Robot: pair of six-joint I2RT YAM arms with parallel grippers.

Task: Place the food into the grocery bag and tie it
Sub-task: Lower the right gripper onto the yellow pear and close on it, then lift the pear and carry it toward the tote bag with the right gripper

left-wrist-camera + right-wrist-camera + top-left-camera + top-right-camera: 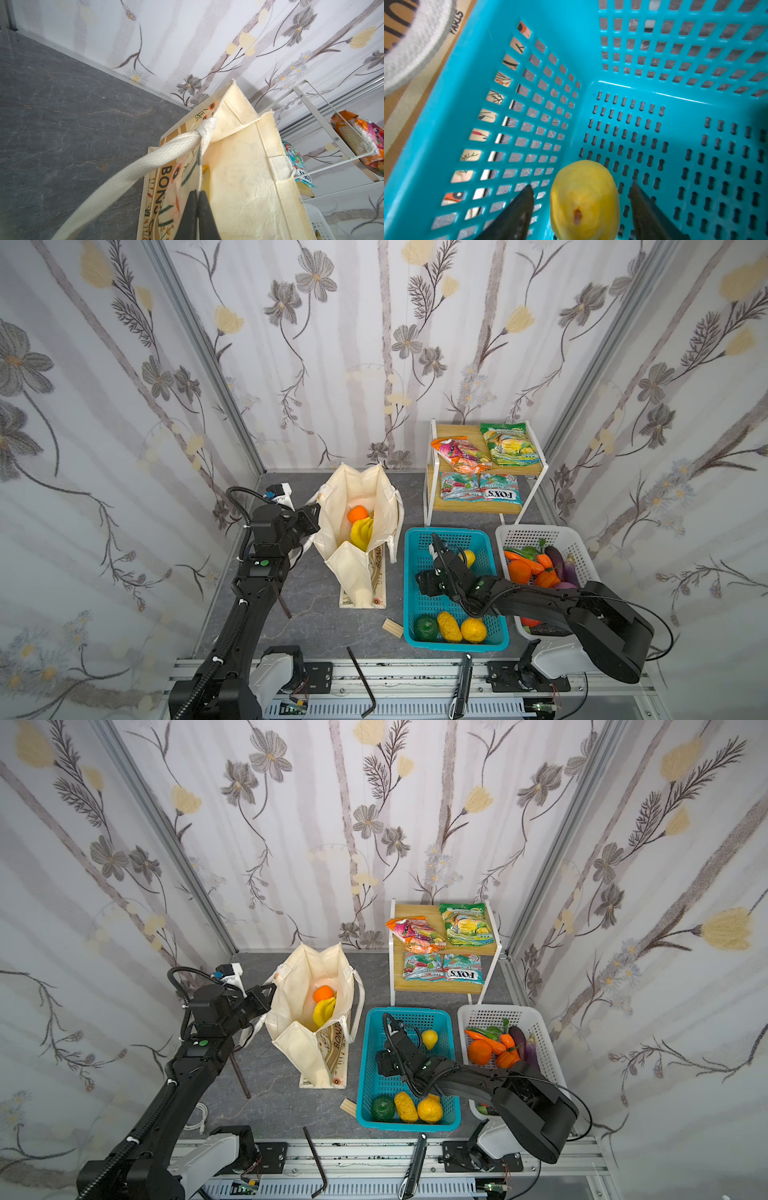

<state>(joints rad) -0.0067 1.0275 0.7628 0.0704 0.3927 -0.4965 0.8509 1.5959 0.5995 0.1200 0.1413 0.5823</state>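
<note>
The grocery bag (353, 572) stands open left of centre, with an orange (357, 514) and a banana bunch (361, 533) inside it. My left gripper (309, 516) is shut on the bag's left rim; the left wrist view shows its jaws (198, 194) pinching the canvas edge beside a rope handle (166, 153). My right gripper (581, 187) is down in the teal basket (411, 572), open, with the lemon (584, 199) between its fingers and a gap on each side. The orange snack packet (459, 454) and the green one (507, 443) lie on the shelf's top.
A dark green fruit (426, 628) and two yellow-orange fruits lie at the teal basket's near end. A white basket (540, 531) of vegetables stands to its right. FOX'S packets (498, 491) lie on the lower shelf. A wooden block (392, 628) is on the table; a hex key (361, 680) and a pen (465, 684) lie along the front rail.
</note>
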